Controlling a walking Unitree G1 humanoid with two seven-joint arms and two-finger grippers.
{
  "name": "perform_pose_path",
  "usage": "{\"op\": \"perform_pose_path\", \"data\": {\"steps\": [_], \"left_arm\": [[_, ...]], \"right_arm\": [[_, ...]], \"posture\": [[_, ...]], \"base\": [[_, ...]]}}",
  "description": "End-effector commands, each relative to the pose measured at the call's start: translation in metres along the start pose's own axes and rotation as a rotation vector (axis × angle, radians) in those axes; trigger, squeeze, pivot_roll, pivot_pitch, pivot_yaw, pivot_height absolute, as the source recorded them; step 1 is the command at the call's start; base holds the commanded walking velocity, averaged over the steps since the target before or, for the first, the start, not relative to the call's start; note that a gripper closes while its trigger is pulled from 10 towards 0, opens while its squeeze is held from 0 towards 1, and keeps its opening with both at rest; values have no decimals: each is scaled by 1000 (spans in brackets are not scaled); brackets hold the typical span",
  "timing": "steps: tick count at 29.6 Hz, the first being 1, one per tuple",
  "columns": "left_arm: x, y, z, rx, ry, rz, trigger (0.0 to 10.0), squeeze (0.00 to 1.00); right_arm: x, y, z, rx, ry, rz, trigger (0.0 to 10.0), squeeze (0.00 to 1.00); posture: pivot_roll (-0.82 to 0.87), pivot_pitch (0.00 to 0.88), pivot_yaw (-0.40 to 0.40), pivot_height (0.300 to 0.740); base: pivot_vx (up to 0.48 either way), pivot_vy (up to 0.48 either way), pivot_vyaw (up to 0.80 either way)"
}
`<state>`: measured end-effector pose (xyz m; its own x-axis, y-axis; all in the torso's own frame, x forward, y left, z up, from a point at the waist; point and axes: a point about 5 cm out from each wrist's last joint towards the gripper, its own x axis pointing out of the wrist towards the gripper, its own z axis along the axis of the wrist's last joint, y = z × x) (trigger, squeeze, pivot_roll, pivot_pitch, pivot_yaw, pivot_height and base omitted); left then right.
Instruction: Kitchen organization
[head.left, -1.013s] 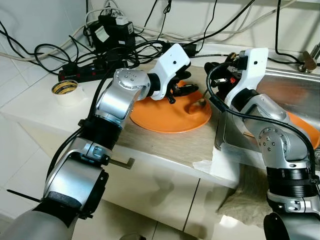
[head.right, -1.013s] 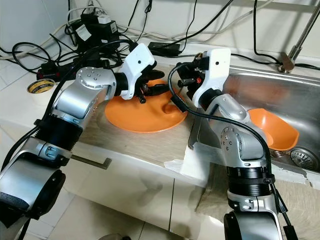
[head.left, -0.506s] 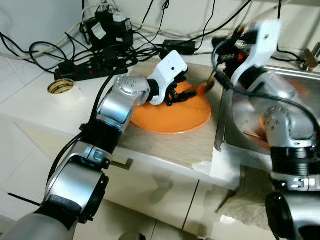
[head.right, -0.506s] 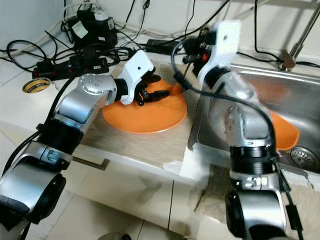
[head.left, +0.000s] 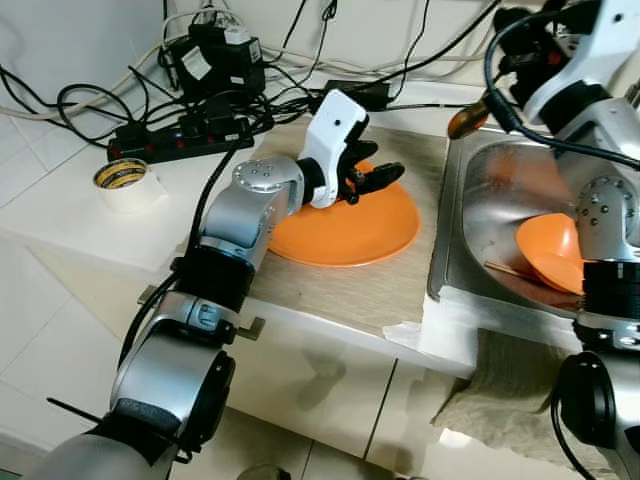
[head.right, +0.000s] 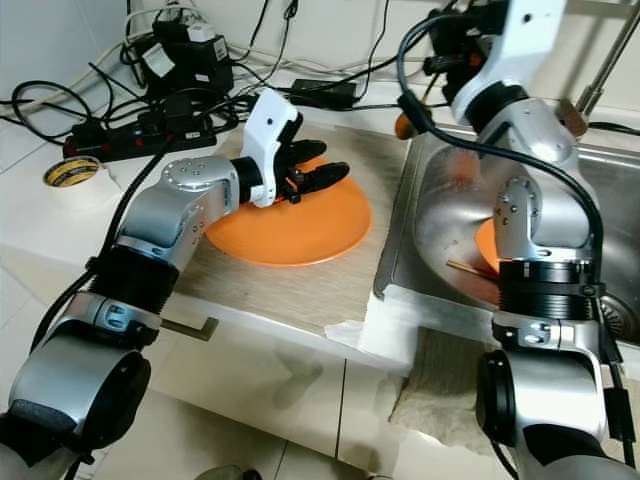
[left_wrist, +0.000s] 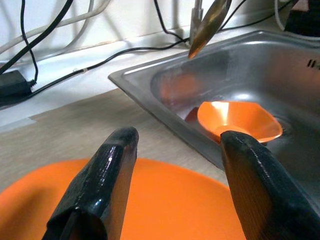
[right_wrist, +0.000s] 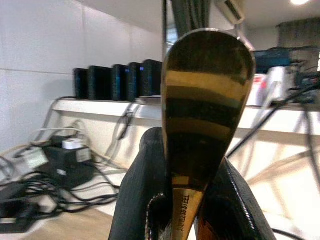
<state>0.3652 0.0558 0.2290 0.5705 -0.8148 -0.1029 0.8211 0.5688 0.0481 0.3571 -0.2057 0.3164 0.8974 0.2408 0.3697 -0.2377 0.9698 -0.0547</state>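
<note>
The right gripper (right_wrist: 185, 210), raised over the sink (head.left: 500, 190), clamps a metal spoon (right_wrist: 202, 115), while the left gripper (left_wrist: 175, 175) hovers spread apart over the orange plate (head.left: 350, 225) on the counter (head.left: 390, 290).

My right pincer (right_wrist: 186, 200) grips a polished golden steel spoon (right_wrist: 202, 125), mirror-glossy with banded reflections. Below it lies the brushed stainless-steel sink (head.left: 500, 190), satin and smooth, holding a glossy orange plastic bowl (left_wrist: 237, 120). Under my left pincer (left_wrist: 175, 165), whose black fingers (left_wrist: 107, 185) look like slightly shiny plastic, sits a smooth, semi-gloss round orange plastic plate (head.left: 350, 225). The pale wood-grain worktop (head.left: 400, 290) around it looks matt.
</note>
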Motion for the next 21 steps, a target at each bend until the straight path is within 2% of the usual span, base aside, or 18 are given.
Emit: {"op": "perform_pose_path", "data": {"steps": [1, 7, 11, 14, 18, 19, 21], "left_arm": [[-8, 4, 6, 8, -10, 5, 10000, 0], [-23, 5, 9, 15, -20, 7, 10000, 0], [-44, 10, 15, 0, -94, 109, 10000, 0], [-59, 7, 16, -12, -132, 162, 10000, 0], [-82, -6, 20, -26, -154, 115, 10000, 0], [-82, -6, 20, -26, -154, 115, 10000, 0], [-98, -22, 21, -30, -124, -10, 10000, 0]], "right_arm": [[1, -6, 11, -29, -36, -10, 10000, 0], [-2, -24, 21, -101, -53, -52, 10000, 0], [-8, -41, 23, -159, -47, -105, 10000, 0], [-14, -50, 19, -198, -30, -125, 10000, 0], [-22, -63, 10, -230, 3, -159, 10000, 0], [-22, -63, 10, -230, 3, -159, 10000, 0], [-25, -72, 1, -251, 26, -178, 10000, 0]], "posture": [[-123, 0, 62, 740], [-126, 0, 64, 740], [-121, 0, 68, 740], [-109, 0, 67, 740], [-80, 0, 64, 740], [-80, 0, 64, 740], [-58, 0, 62, 740]], "base": [[0, 0, 0], [0, 0, 0], [0, 0, 0], [0, 0, 0], [0, 0, 0], [0, 0, 0], [0, 0, 0]]}}
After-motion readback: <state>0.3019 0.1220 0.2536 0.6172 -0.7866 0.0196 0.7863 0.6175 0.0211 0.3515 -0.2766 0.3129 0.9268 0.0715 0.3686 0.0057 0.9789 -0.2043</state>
